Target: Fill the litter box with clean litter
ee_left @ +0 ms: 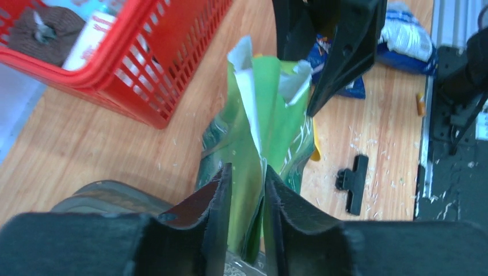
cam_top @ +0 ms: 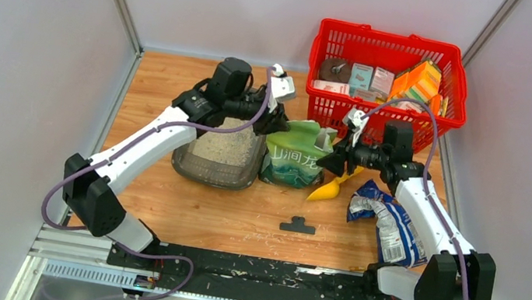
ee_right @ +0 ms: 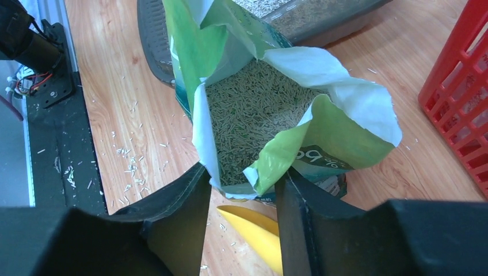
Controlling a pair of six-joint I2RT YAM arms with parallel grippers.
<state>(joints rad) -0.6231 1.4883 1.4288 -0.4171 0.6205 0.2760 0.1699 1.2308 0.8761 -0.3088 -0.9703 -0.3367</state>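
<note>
The dark grey litter box (cam_top: 198, 165) lies left of centre, holding a layer of pale clean litter (cam_top: 228, 145). Right against it stands an open green bag (cam_top: 294, 154) full of greenish-grey pellets (ee_right: 253, 115). My left gripper (cam_top: 276, 120) is at the bag's left top edge. In the left wrist view its jaws (ee_left: 247, 184) stand slightly apart, open, with a fold of the bag (ee_left: 270, 115) between them. My right gripper (cam_top: 330, 161) is at the bag's right side, open, its fingertips (ee_right: 244, 184) either side of the bag's near rim (ee_right: 230, 172).
A red plastic basket (cam_top: 381, 115) of boxes stands at the back right. A yellow scoop (cam_top: 328, 188) lies under the right gripper, a black clip (cam_top: 298, 225) in front of the bag, and a crumpled blue-white bag (cam_top: 386, 222) to the right. Spilled granules dot the wood.
</note>
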